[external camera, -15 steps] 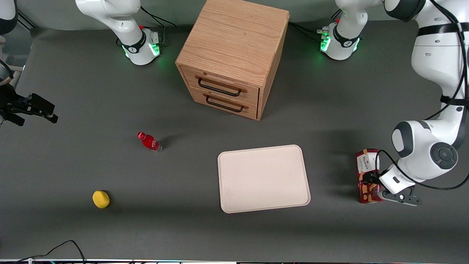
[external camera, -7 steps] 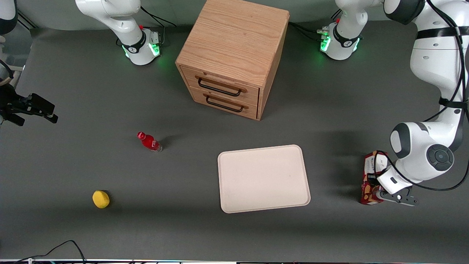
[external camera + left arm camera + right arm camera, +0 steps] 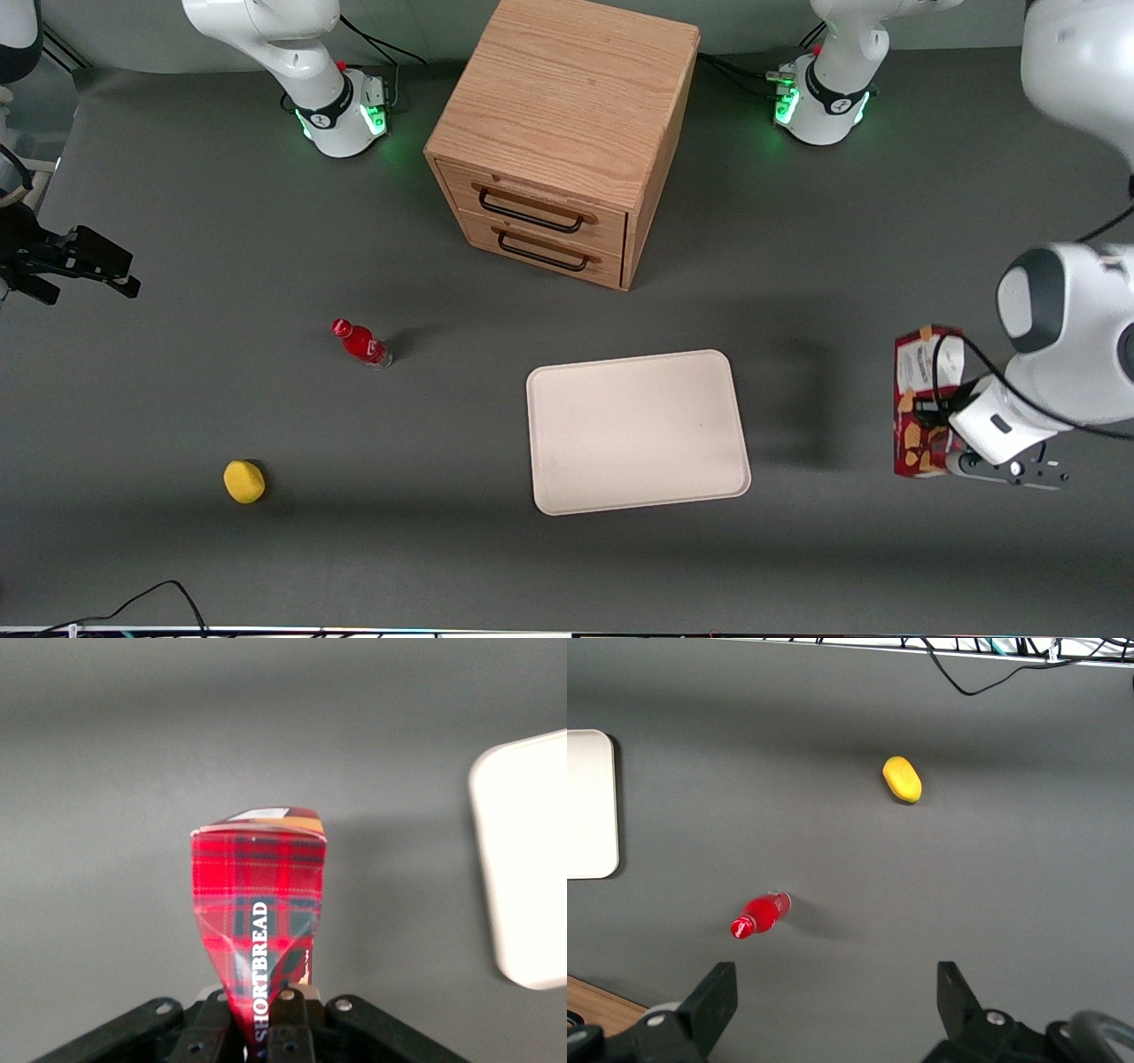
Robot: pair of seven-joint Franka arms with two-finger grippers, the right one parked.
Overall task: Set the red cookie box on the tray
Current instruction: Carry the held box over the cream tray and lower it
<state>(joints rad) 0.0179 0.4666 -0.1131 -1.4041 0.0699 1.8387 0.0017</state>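
The black fingers (image 3: 285,1014) are clamped on the sides of the red cookie box (image 3: 260,917), pinching its tartan cardboard inward so the carton narrows toward the gripper (image 3: 262,1028). White letters run along the creased face, and the free end keeps its square shape. At the right edge of the front view the gripper (image 3: 930,419) holds the box (image 3: 921,403) off the dark grey matte table (image 3: 266,549), its white label end toward the top of the frame. The tray (image 3: 636,431), smooth cream plastic with rounded corners and a low rim, lies near the centre of the frame, well apart from the box. A wooden drawer cabinet (image 3: 563,124) with black wire handles stands at the upper centre.
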